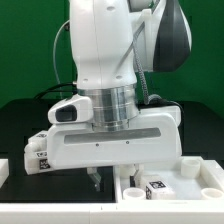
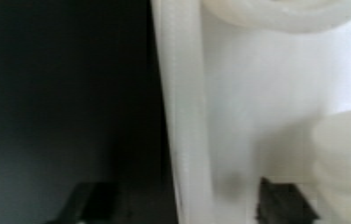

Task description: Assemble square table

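The white square tabletop (image 1: 172, 203) lies at the exterior view's lower right, with round white sockets at its corners and a tagged part (image 1: 152, 187) on its surface. Another tagged white leg (image 1: 40, 156) lies at the left, behind the hand. My gripper (image 1: 108, 178) is low at the tabletop's left edge. In the wrist view the gripper (image 2: 193, 206) is open, with its dark fingers (image 2: 94, 200) on either side of the slab's upright white edge (image 2: 186, 110), apart from it. A round white socket and the end of a leg show on the slab.
A white piece (image 1: 5, 169) sits at the exterior view's far left edge. The table surface (image 1: 25, 120) is black, with a green backdrop behind. My arm's large body hides the middle of the scene.
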Robot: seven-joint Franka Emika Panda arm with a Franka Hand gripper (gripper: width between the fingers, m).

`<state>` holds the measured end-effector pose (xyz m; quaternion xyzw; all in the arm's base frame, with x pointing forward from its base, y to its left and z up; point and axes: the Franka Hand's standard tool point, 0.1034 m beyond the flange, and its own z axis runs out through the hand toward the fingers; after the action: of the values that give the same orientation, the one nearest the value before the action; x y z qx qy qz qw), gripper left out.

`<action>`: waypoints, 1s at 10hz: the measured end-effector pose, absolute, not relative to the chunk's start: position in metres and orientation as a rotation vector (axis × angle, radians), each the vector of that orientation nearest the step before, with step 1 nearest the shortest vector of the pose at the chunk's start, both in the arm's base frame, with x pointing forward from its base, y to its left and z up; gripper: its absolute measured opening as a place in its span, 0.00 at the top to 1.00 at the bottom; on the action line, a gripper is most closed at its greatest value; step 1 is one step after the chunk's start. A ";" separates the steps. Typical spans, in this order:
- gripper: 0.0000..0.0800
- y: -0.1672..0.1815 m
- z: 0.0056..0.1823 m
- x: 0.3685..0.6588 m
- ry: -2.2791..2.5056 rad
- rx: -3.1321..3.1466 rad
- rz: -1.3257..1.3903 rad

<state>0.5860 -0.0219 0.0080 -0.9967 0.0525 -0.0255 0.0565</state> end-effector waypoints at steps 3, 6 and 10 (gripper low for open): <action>0.20 -0.017 0.023 0.588 0.137 -3.017 -0.035; 0.19 0.006 0.052 0.600 0.082 -3.011 -0.029; 0.19 0.056 0.051 0.610 -0.036 -3.000 -0.039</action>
<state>0.6104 0.0563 0.0512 -0.9974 -0.0118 -0.0130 0.0706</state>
